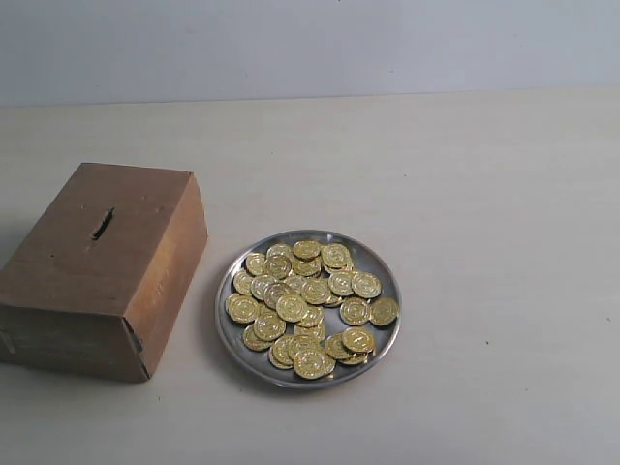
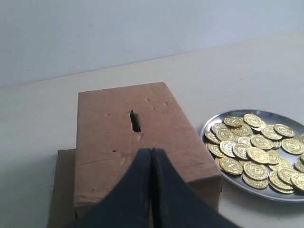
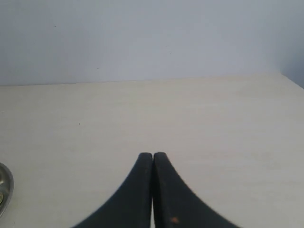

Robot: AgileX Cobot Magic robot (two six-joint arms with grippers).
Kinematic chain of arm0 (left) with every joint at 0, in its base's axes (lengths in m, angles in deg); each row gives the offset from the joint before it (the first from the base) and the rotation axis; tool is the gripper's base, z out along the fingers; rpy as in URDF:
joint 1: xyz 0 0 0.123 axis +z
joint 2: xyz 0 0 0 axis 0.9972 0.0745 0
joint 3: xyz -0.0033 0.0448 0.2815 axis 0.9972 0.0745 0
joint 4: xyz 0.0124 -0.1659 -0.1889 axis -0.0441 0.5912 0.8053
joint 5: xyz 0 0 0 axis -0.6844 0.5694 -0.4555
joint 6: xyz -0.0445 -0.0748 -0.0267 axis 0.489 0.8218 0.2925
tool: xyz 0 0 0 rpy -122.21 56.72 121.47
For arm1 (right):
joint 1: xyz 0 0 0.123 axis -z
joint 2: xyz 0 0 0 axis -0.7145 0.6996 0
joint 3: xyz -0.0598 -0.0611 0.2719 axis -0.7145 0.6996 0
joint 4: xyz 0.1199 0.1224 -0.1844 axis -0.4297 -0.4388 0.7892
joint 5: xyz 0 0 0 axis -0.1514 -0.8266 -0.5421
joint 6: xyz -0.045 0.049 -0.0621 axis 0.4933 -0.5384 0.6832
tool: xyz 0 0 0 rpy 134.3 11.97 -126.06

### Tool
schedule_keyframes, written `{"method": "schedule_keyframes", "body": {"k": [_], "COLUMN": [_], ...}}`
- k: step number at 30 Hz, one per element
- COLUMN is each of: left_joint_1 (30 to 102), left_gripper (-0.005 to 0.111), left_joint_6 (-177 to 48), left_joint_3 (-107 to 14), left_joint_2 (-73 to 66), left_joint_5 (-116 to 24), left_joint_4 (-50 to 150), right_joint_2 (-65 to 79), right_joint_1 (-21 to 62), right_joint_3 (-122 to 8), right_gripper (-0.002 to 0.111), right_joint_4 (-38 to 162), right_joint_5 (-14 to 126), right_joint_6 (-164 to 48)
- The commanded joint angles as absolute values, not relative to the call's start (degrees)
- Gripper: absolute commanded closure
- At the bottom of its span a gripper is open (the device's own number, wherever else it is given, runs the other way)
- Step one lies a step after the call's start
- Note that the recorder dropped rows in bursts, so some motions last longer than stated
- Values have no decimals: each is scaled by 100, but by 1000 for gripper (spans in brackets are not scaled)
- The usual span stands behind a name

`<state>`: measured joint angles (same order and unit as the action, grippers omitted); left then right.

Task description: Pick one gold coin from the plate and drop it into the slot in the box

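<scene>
Pale beige tabletop (image 1: 484,194), faint wood grain, runs below and ahead of right claw (image 3: 152,155). Plain grey-blue wall (image 1: 310,44) beyond, 1 straight seam between.

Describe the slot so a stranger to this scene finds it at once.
On the pale table sits a brown cardboard box, beside a silver plate heaped with gold coins. On the box's top face is the slot: a short dark slit with rough edges, the only cut in the plain cardboard.
</scene>
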<state>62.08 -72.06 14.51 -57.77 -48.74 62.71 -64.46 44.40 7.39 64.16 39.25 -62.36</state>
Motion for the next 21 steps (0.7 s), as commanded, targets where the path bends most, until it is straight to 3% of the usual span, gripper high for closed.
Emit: {"method": "schedule_keyframes", "body": {"k": [1, 21], "left_joint_1": [6176, 6176], "left_gripper": [107, 107], "left_joint_6": [-7201, -7206], "left_joint_3": [1450, 1450], "left_joint_2": [-5799, -5799], "left_joint_5": [-4842, -4842], "left_joint_4": [6259, 6259], "right_joint_2": [-6476, -6476], "right_joint_1": [4491, 4491], "right_joint_3": [766, 766], "right_gripper": [108, 108], "right_joint_4": [6196, 6034], "right_joint_5": [3949, 3949], "right_joint_6": [-5889, -5926]}}
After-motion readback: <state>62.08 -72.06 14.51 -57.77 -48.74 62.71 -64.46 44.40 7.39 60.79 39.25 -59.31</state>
